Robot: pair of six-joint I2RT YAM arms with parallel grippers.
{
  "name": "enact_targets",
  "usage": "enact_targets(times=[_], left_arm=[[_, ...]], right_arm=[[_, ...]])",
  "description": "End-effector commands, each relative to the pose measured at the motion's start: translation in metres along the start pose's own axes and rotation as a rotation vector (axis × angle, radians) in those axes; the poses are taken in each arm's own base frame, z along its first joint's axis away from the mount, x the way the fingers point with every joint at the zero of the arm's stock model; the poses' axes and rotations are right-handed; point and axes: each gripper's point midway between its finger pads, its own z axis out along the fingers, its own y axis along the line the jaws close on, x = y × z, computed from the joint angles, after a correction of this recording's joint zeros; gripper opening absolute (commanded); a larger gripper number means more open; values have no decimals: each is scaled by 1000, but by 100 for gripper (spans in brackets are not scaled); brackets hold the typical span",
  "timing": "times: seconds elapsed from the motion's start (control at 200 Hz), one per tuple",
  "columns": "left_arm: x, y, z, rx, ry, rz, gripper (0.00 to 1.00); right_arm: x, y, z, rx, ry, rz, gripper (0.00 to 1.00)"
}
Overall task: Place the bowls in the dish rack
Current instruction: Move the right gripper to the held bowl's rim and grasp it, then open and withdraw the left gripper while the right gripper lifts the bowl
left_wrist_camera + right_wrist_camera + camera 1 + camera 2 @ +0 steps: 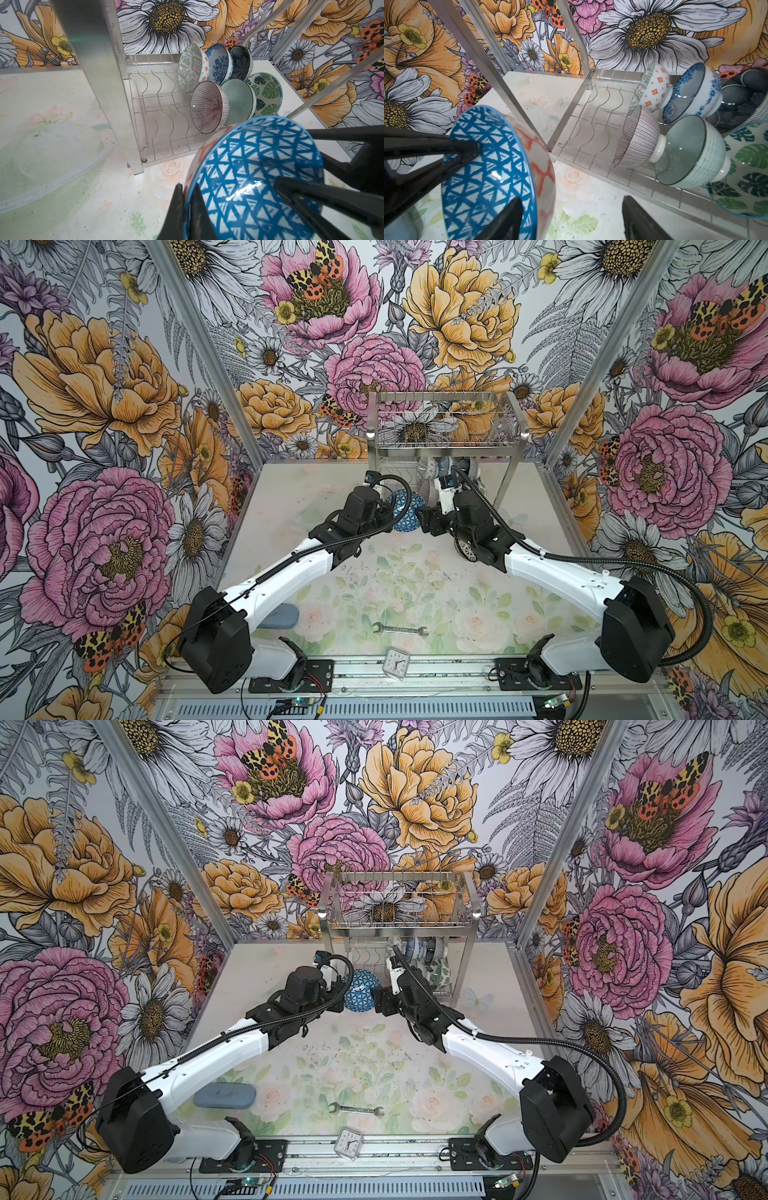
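I see the blue-lattice bowl on edge at frame centre, opening toward the camera, just below the dish rack. Six racked bowls crowd the lower tier's right half, and a rack leg stands close. My left gripper pinches the rim. My right gripper straddles the wall, jaws apart.
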Motion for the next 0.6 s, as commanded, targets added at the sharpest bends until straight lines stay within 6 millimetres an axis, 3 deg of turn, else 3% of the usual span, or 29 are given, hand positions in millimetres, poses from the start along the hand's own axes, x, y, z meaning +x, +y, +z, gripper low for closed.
enact_targets(times=[0.0, 0.07, 0.2, 0.36, 0.595], left_arm=[[-28, -2, -12, 19, -115, -19, 0], [-26, -3, -11, 26, -112, -23, 0], [-26, -5, -9, 35, -113, -27, 0], [-27, -5, -11, 38, -118, -24, 0], [-29, -2, -15, 37, -120, -26, 0]], right_arm=[[-26, 19, 3, -73, -65, 50, 58], [-24, 22, 9, -89, -58, 68, 44], [-21, 28, 19, -111, -42, 87, 31], [-22, 32, 22, -114, -37, 82, 0], [-32, 32, 19, -93, -45, 40, 0]])
